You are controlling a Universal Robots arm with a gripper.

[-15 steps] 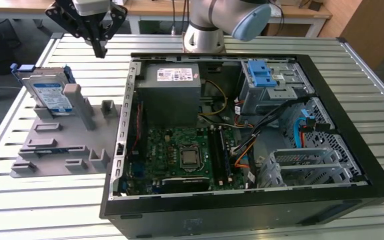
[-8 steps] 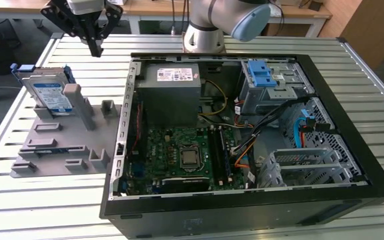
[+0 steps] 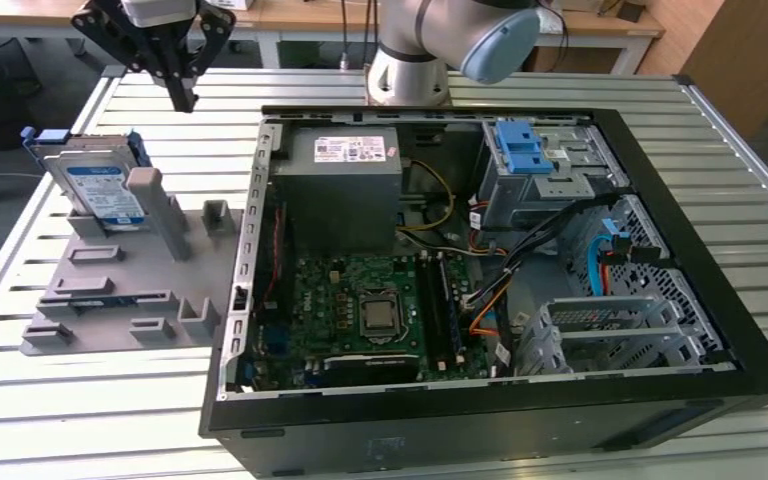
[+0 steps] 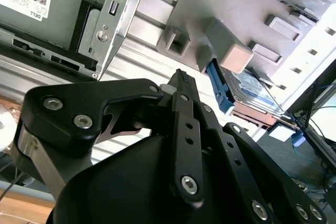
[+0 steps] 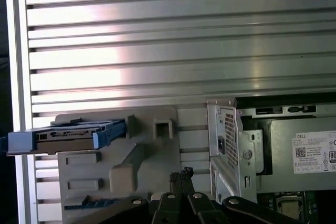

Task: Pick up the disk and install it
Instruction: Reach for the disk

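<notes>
Black claw [image 3: 185, 100] pinched fully together, empty, hangs near the upright disk [image 3: 100, 188].

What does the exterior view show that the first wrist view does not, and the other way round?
Exterior view adds: most of the motherboard, the drive cage with its light-blue latch, and the disk from its labelled face. First wrist view adds: the disk's thin edge between blue rails. Both share: the disk in the grey fixture, the power supply, the slatted table, and the shut gripper, holding nothing.
</notes>
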